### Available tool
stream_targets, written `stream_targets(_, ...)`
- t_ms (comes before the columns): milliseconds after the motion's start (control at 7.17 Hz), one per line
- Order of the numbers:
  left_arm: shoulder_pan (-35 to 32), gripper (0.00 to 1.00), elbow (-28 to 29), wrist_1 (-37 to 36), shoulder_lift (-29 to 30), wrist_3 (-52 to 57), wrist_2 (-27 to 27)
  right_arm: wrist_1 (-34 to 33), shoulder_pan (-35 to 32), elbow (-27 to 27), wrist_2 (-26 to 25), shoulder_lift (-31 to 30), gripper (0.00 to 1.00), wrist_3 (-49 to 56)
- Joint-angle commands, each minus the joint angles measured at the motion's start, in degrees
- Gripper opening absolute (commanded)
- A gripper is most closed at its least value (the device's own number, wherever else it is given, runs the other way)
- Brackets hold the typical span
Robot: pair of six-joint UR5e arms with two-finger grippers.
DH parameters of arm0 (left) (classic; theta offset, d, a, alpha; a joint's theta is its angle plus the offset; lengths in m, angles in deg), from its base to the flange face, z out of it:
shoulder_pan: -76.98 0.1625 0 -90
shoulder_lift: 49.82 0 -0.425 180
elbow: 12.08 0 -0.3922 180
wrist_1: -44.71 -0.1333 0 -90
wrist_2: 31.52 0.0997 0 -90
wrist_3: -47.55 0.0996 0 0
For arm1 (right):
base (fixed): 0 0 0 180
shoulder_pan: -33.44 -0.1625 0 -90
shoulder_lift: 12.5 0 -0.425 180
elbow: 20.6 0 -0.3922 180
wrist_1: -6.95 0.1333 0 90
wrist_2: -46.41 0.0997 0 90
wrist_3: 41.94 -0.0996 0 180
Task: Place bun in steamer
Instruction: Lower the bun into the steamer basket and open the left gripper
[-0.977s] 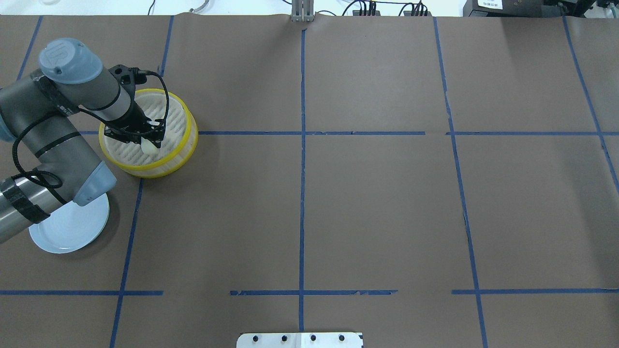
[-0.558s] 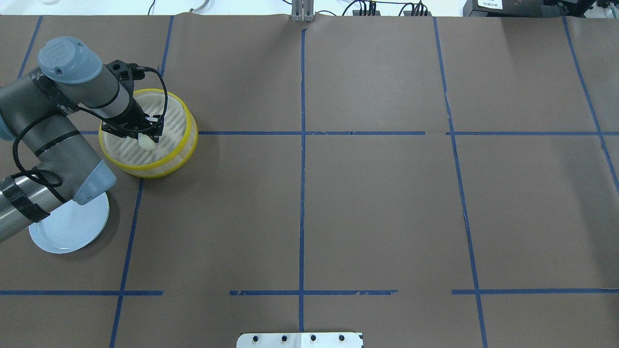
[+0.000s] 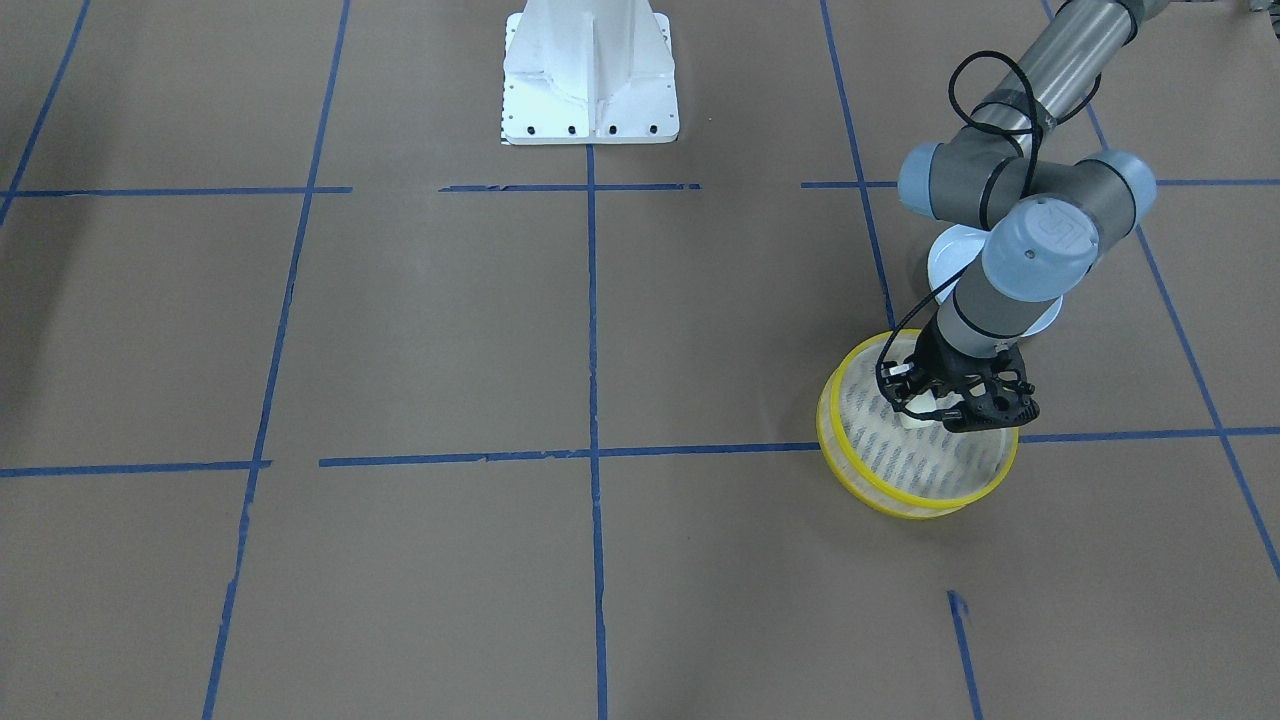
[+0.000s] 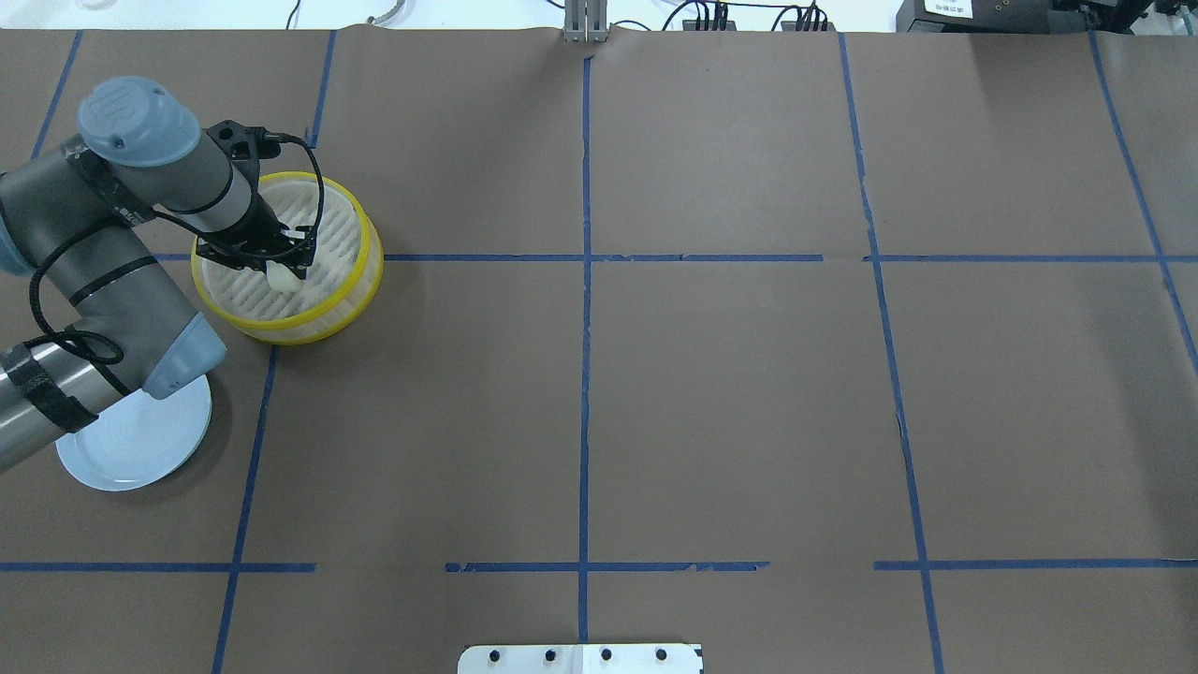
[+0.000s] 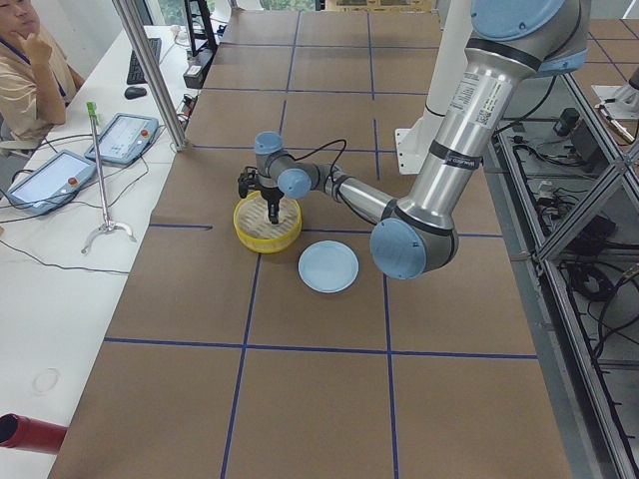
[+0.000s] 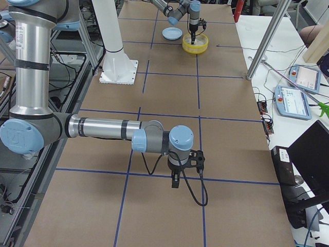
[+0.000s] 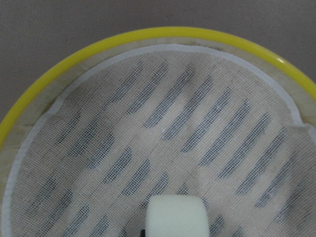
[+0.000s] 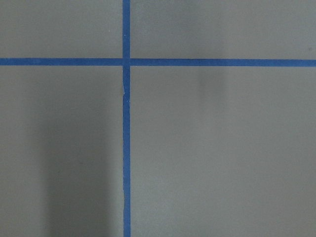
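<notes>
The steamer, a round basket with yellow rims and a slatted floor, stands at the table's left. It also shows in the front view and fills the left wrist view. My left gripper points down into it and is shut on the bun, a small cream-white block. The bun sits at the bottom middle of the left wrist view, just over the mesh floor. My right gripper shows only in the right side view, high over bare table far from the steamer. I cannot tell whether it is open or shut.
A pale blue plate lies on the table near the steamer, partly under my left arm's elbow. Blue tape lines cross the brown table. The robot's white base stands at the table's middle edge.
My left gripper has shifted with the bun a little toward the far side of the steamer, staying near its middle. The steamer has not moved.
</notes>
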Motion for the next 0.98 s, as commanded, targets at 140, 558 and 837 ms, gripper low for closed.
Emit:
stream_targets(140, 0.1, 0.69, 0.1, 1.8, -0.4, 0.1, 0.0, 0.0, 0.0, 0.0, 0.0, 0.1, 1.0, 0.0)
stream_targets(558, -0.1, 0.99, 0.2, 3.4, -0.5, 1.6, 0.5, 0.0, 0.0, 0.0, 0.0, 0.1, 1.0, 0.0)
stream_targets(837, -7.4, 0.98, -0.6, 2.2, -0.6, 6.3, -0.3, 0.0, 0.0, 0.0, 0.0, 0.1, 1.0, 0.0)
